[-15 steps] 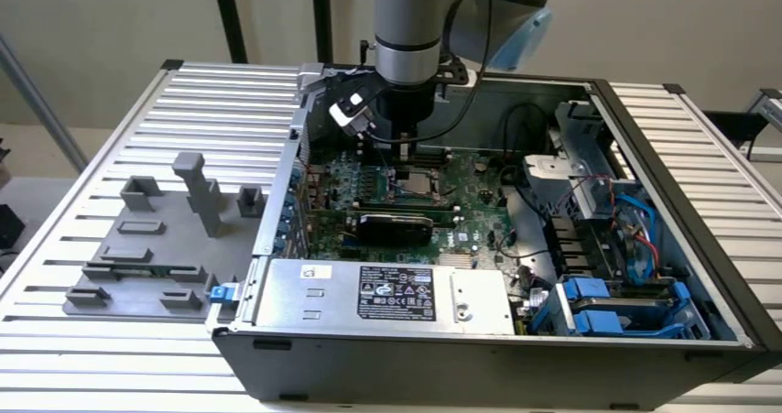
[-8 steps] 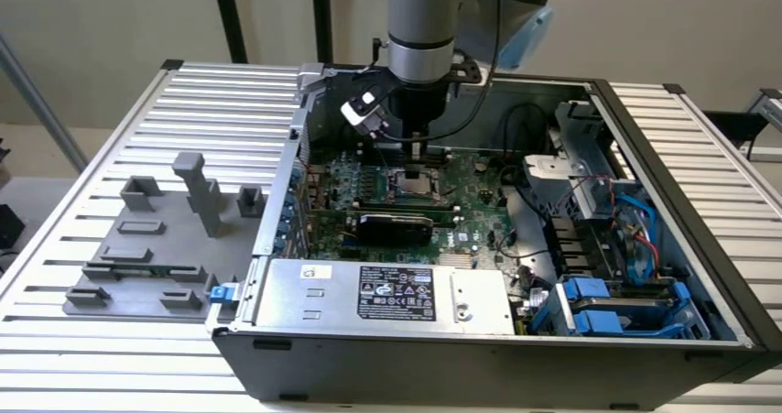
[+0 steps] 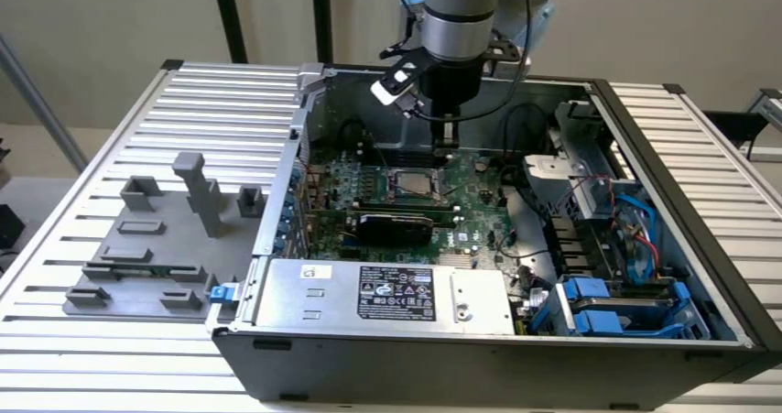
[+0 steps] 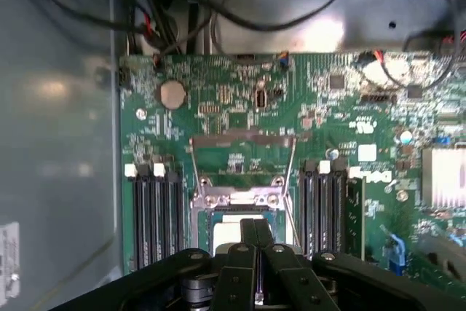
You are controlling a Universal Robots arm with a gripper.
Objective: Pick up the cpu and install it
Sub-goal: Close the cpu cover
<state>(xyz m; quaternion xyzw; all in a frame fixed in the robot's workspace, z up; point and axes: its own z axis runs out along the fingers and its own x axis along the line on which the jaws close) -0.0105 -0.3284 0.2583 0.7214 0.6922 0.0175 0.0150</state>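
An open computer case (image 3: 666,147) lies on the slatted table with its green motherboard (image 4: 233,107) facing up. The cpu (image 3: 411,185), a pale silver square, lies flat in the dark socket at the board's middle. In the wrist view the cpu (image 4: 224,237) peeks out from behind my black fingers, under the socket's metal frame (image 4: 244,198), whose retention bracket (image 4: 244,140) is swung open. My gripper (image 3: 450,143) hangs from the arm just above the board, at the socket's far edge. The gripper (image 4: 255,237) is shut, fingers pressed together with nothing between them.
Black memory slots (image 4: 156,216) flank the socket on both sides. A power supply (image 3: 366,294) fills the case's near edge; blue drive bays (image 3: 611,308) and cables crowd the exterior view's right. A grey tray with upright blocks (image 3: 146,239) sits on the exterior view's left.
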